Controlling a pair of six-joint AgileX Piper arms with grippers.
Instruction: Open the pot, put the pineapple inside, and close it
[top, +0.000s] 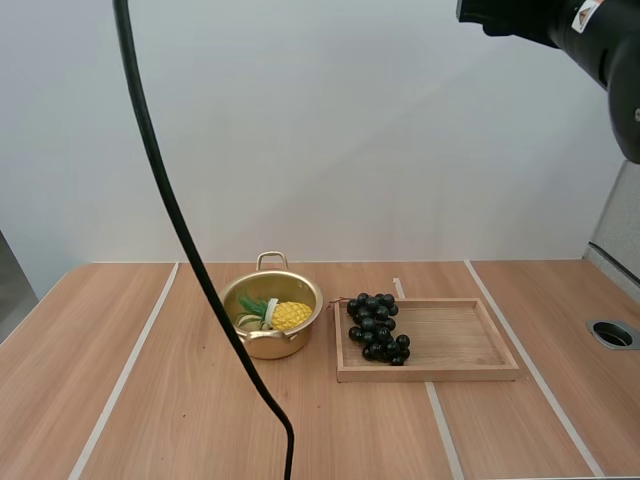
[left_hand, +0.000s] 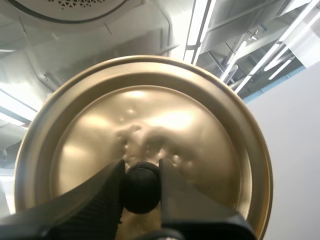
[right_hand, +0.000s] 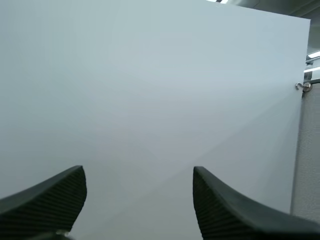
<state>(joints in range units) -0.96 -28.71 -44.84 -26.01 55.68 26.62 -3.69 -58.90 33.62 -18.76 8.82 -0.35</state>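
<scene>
**Pot open, pineapple in, just the lid left**

Looks about two-thirds done. Got the pot (top: 270, 312) standing open on the table (top: 150, 400), with the pineapple (top: 287, 316) already lying inside the pot, green leaves and all. Pinching the lid (left_hand: 200, 115) by its black knob (left_hand: 141, 192) with the left gripper (left_hand: 141, 169), clamped tight on both sides of it, well clear of the pot. Nothing in the right gripper (right_hand: 138, 180), spread wide apart. Also spotted a bunch of grapes (top: 378, 328) on a wooden tray (top: 460, 345) just beside the pot, not part of the job. Only left to do: bringing the lid down square over the pot and letting go. Can't tell how far from the pot the lid hangs.
</scene>
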